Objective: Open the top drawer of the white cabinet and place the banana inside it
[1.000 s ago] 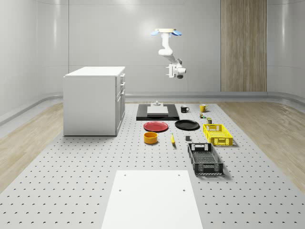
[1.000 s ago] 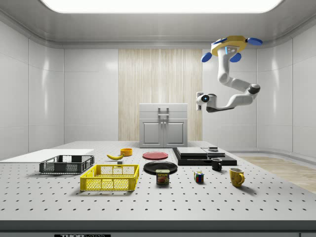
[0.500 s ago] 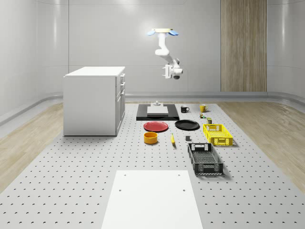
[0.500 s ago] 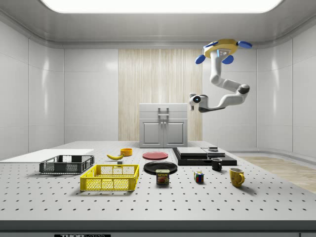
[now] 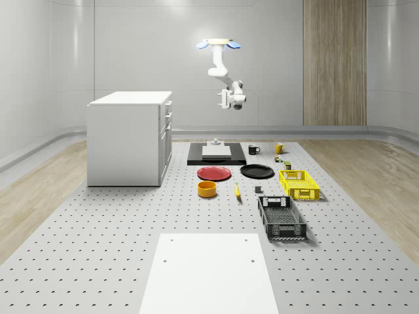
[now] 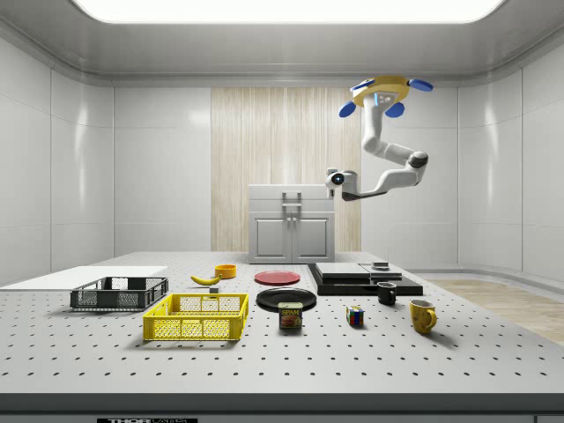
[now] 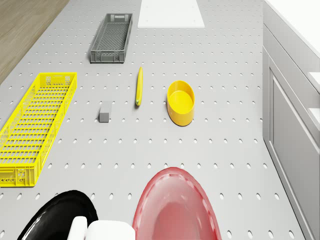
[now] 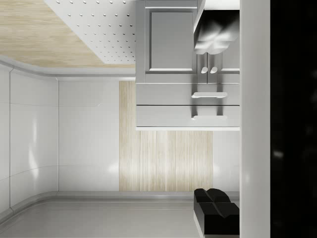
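Observation:
The white cabinet [image 5: 131, 137] stands at the whole-scene view's left, its drawers shut. In the wrist view its top drawer [image 8: 168, 116] and bar handle [image 8: 208, 118] face me from a distance. The banana [image 5: 237, 190] lies on the perforated table between the orange bowl and the dark crate, also seen as the banana [image 7: 139, 86] and the banana [image 6: 205, 279]. The drone [image 5: 218, 44] hovers high over the table's back part, right of the cabinet. My gripper [image 5: 224, 100] hangs open and empty, about level with the cabinet's top, pointing at its front; my gripper [image 6: 332, 178] is well apart from it.
A red plate [image 5: 214, 173], a black plate [image 5: 256, 171] and an orange bowl [image 5: 207, 189] lie before the cabinet. A black platform [image 5: 216, 157] stands under the drone. A yellow crate [image 5: 299, 184], a dark crate [image 5: 281, 217] and a white sheet [image 5: 208, 271] lie nearer.
The drone, arm and gripper have drifted toward the whole-scene view's left, closer to the cabinet's front. The banana and the other things have not moved.

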